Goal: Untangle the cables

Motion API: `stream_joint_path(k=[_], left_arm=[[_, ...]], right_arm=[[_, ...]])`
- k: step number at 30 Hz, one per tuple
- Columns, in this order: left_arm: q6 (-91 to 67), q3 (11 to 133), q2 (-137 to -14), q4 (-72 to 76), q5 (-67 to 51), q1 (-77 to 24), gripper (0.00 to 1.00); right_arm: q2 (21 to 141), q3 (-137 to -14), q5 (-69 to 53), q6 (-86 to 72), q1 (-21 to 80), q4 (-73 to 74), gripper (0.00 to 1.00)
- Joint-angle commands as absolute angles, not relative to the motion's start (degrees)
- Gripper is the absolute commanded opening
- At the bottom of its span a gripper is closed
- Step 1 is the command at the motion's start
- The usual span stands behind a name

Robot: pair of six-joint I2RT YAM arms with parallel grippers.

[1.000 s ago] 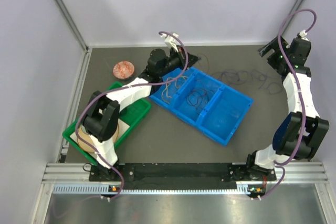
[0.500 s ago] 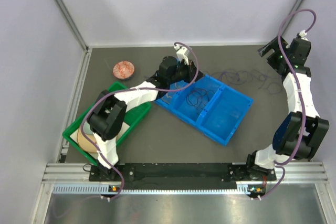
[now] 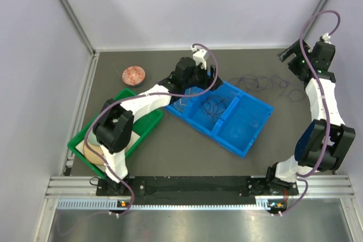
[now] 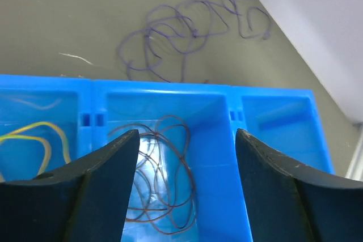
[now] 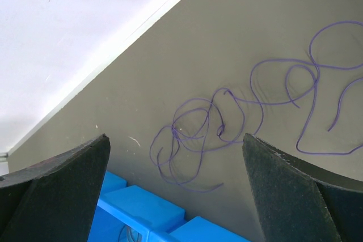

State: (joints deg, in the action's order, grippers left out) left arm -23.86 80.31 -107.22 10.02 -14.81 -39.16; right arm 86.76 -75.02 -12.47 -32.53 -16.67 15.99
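Two arms, top view: left gripper point(image 3: 204, 77) has come down near the blue tray's point(image 3: 249, 134) far edge; right gripper point(image 3: 288, 58) unmoved.

Left wrist: jaws apart, empty, above dark coil point(image 4: 161, 177) in middle compartment.

Right wrist: jaws wide apart over purple cables point(image 5: 195, 123) on table point(image 5: 255, 32), far edge.

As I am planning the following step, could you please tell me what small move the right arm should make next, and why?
Probably lower the right gripper onto the thin purple wire tangle. Its jaws stand open and hold nothing, and the tangle lies loose on the dark grey table, beyond the blue plastic tray and apart from it, framed in the middle of the right wrist view.
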Motion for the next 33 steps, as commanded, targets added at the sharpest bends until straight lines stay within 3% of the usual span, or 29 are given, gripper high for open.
stream_joint_path(k=[1,10,20,26,30,33], left_arm=[[-18.1,86.7,-100.4,3.5,-5.9,-37.9,0.75],[-24.1,91.2,-102.3,-8.4,5.3,-27.2,0.81],[-42.9,100.9,-114.3,-27.5,4.1,-17.1,0.75],[-48.2,96.9,-113.9,-25.9,6.5,-16.2,0.77],[-53.2,92.7,-112.3,-26.4,12.4,-15.9,0.84],[-54.4,91.8,-112.9,-24.6,10.1,-15.0,0.86]], right_arm=[[85.9,-76.7,-13.4,-32.2,-16.7,14.9,0.99],[85.7,-76.7,-14.1,-32.3,-16.5,14.7,0.99],[86.4,-76.9,-15.2,-32.0,-15.8,14.7,0.99],[86.7,-76.8,-15.0,-31.9,-15.5,14.8,0.99],[87.1,-76.9,-15.2,-31.8,-15.3,14.8,0.99],[87.5,-76.9,-15.4,-31.7,-14.9,14.7,0.99]])
